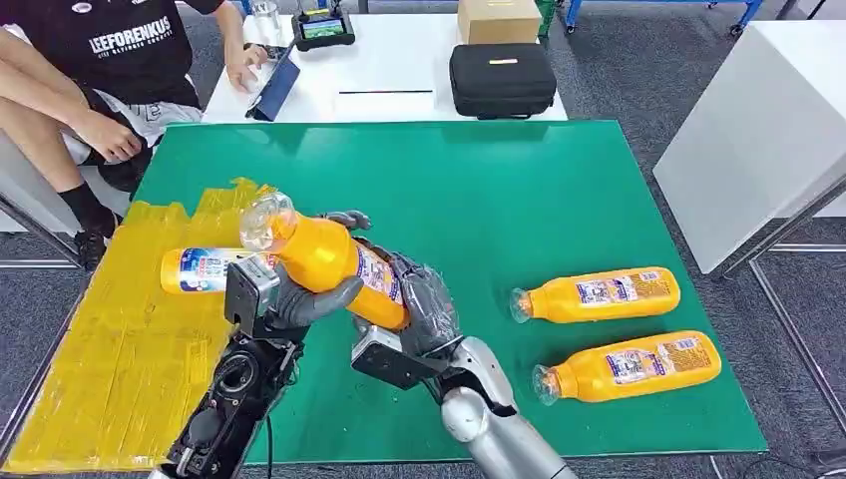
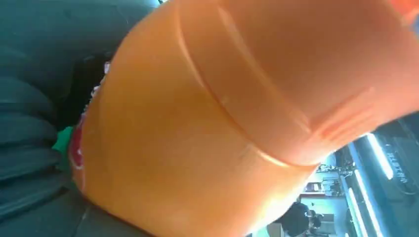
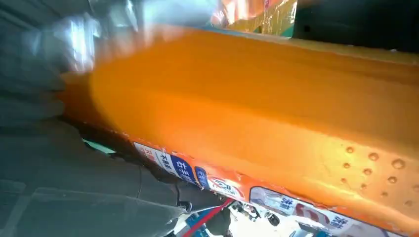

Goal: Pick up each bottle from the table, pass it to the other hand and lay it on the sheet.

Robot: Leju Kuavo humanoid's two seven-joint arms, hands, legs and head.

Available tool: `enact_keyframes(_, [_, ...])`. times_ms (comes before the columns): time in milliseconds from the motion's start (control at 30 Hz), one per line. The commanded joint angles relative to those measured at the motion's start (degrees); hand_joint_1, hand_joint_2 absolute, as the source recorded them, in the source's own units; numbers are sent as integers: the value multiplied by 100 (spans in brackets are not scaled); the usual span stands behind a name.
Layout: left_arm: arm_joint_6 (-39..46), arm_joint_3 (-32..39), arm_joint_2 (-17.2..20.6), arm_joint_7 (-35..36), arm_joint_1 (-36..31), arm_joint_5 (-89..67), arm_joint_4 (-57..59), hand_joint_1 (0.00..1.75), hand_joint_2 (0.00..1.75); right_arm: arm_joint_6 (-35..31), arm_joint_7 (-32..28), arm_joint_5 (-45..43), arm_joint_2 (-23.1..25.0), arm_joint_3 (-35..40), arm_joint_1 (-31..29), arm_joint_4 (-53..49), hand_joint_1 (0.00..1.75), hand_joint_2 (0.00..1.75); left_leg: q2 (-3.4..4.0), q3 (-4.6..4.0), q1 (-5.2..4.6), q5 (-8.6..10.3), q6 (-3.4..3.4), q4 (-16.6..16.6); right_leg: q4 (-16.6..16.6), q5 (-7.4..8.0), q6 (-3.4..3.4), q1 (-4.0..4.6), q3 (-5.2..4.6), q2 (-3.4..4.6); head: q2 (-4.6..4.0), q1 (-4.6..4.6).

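Green table (image 1: pixel 559 200), grey carpet (image 1: pixel 638 80)

One orange bottle (image 1: pixel 334 264) held tilted, one on yellow sheet (image 1: pixel 120 339), two on table.

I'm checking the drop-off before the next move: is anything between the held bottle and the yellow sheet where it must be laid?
One bottle already lies on the yellow sheet, just beyond the left robot hand. The held bottle needs a bare part of the sheet; nothing else visible blocks the way.
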Motion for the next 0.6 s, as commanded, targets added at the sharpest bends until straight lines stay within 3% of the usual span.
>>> enact_keyframes(33, [67, -210, -17, 39, -233, -56, 250, 175, 175, 12, -50, 14, -339, 437, 202, -300, 175, 175, -16, 26, 12, -11, -23, 0, -5, -15, -1, 11, 34, -27, 0, -2])
enact_keyframes(333, [385, -52, -130, 109, -387, -251, 238, 175, 175, 30, 15, 20, -270, 252, 45, -443, 175, 175, -13, 22, 14, -16, -26, 10, 5, -19, 0, 13, 27, -27, 0, -2])
enact_keyframes(367, [458, 36, -159, 91, -378, -275, 261, 175, 175, -55, -49, 15, -243, 192, 58, -441, 162, 175, -9, 14, 10, -8, -18, 5, 1, -10, 1, 9, 18, -20, 0, 0])
enact_keyframes(400, [559, 110, -160, 42, -393, -320, 297, 175, 175, -149, -110, 13, -223, 128, 72, -474, 2, 175, -11, 24, 15, -16, -26, 10, 4, -18, 1, 13, 30, -26, 0, -2])
enact_keyframes(467, [973, 209, -123, -85, -455, -604, 339, 175, 175, -227, -150, -19, -227, -3, 89, -624, 0, 175, -6, 21, 12, -11, -22, 6, 2, -13, 1, 9, 25, -20, 0, 0])
enact_keyframes(533, [2525, 77, -19, -5, -564, -2506, 408, 175, 175, -333, -148, 41, -284, -201, 209, -977, 0, 175, -11, 20, 13, -12, -24, 9, 5, -14, 1, 10, 25, -24, 0, 0])
enact_keyframes(600, [3269, 68, 38, 467, -634, -4013, 491, 175, 175, -412, -101, 161, -404, -434, 431, -1529, 0, 175, -13, 11, 10, -6, -18, 4, 2, -10, 1, 8, 17, -24, 0, -7])
